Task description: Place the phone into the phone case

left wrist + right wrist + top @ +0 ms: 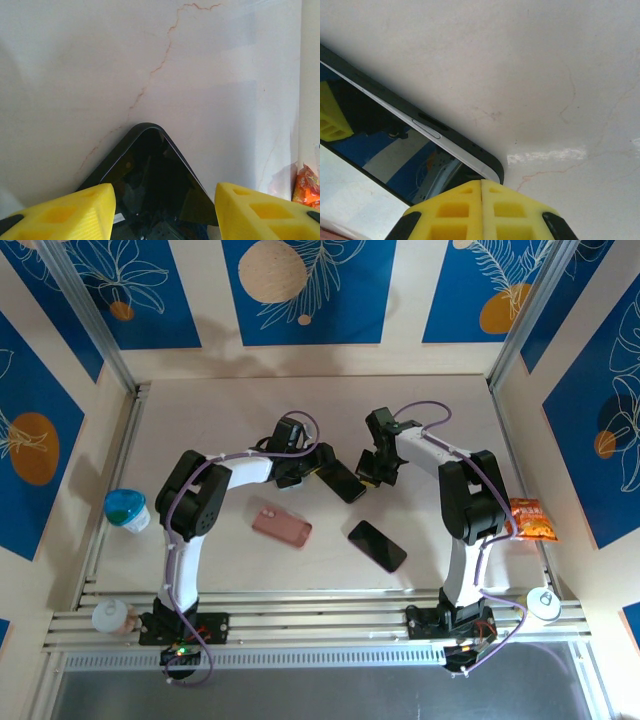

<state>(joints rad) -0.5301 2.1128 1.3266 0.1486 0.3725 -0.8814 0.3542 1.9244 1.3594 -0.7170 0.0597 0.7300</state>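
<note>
Black phone point(344, 481), pink case point(281, 526), no legible txt

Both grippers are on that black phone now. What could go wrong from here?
1. The left gripper straddles the black glossy phone with its yellow fingers apart, so the hold may be loose and the phone could slip.
2. The right gripper looks shut right at the phone's corner; pushing there might twist it.
3. The phone is not fully in the black case yet, so a corner could stay out.
</note>
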